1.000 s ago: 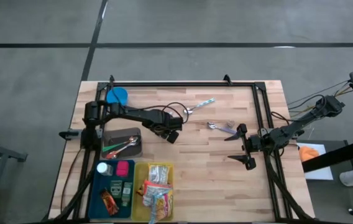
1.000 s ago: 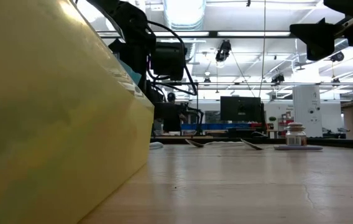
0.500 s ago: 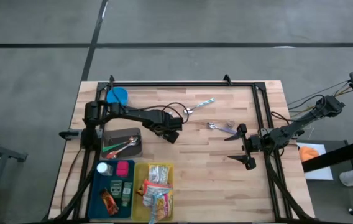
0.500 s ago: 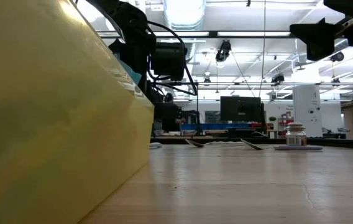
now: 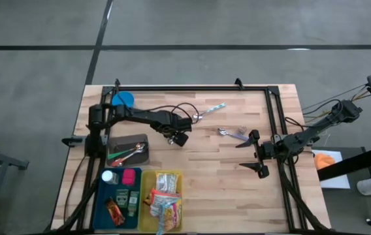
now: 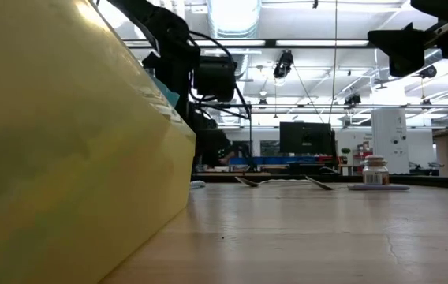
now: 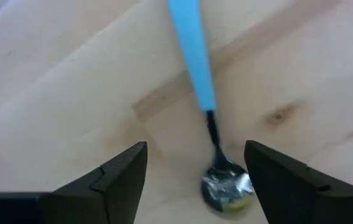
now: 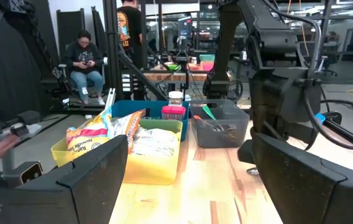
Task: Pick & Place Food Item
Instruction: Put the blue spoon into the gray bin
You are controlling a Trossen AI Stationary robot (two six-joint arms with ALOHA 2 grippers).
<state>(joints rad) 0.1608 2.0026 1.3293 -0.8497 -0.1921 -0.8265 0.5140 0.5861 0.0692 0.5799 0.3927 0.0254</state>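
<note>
Food packets [image 5: 164,201] lie in a yellow bin [image 5: 144,210] at the table's near left; the right wrist view shows the packets [image 8: 111,132] too. My left gripper [image 7: 195,186] points down, open, over the bowl end of a blue-handled spoon [image 7: 192,68] that lies flat on the wood. The spoon's bowl [image 7: 226,186] sits between the two fingers, apart from both. From above, the left gripper [image 5: 189,124] is at mid-table beside that spoon [image 5: 209,109]. My right gripper [image 5: 253,154] waits open and level at the right, nothing between its fingers [image 8: 313,180].
A grey tray [image 5: 140,138] with utensils and a blue bin [image 5: 100,196] of small items stand beside the yellow bin. A blue bowl [image 5: 123,100] is at the far left. A second utensil [image 5: 234,134] lies right of centre. People sit and stand in the room beyond.
</note>
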